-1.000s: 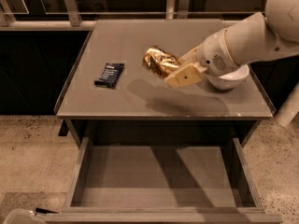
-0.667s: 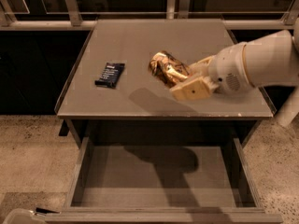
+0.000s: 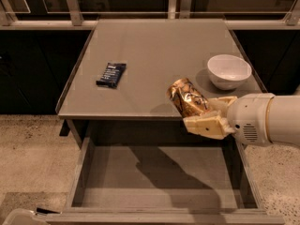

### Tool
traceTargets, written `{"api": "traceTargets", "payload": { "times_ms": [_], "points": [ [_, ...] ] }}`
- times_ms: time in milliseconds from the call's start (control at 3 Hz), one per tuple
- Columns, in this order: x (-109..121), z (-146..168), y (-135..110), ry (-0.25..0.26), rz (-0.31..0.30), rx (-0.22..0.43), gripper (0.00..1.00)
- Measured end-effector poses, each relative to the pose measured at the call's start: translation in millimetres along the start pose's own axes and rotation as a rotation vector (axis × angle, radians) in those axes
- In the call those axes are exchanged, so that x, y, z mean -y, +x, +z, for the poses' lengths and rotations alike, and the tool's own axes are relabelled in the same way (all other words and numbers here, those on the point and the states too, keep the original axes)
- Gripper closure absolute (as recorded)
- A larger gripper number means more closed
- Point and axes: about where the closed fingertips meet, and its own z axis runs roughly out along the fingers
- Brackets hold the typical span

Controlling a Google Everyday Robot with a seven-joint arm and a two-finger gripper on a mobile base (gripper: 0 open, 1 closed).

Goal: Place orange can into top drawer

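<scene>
Over the table's front edge: the gripper (image 3: 208, 114) hangs at the right side, just past the lip of the table (image 3: 159, 41) and above the right part of the top drawer (image 3: 154, 175).
Gripper state: its 2 cream fingers (image 3: 204, 125) pinch the orange can (image 3: 186, 96), 1 on each side of its lower end.
Orange can: held in the air and tilted, its free end pointing up and to the left; it is not in the drawer.
Top drawer: pulled out below the tabletop; its grey bottom carries the shadow of arm and can.
Arm (image 3: 269, 121): white, entering from the right edge.
White bowl (image 3: 229, 71): upright on the table's right side, near the gripper, apart from the can.
Snack bar (image 3: 111, 74): dark blue, flat on the table's left half, well apart from the can.
</scene>
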Motion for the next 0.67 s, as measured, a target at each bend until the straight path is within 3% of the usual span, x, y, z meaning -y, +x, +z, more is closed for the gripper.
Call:
{"api": "traceTargets", "payload": {
  "times_ms": [333, 667],
  "points": [
    [-2.3, 1.1, 0.4, -0.002, -0.002, -0.001, 1.0],
    [-16.0, 2.0, 27.4, 0.014, 0.047, 0.01, 1.0]
  ]
}}
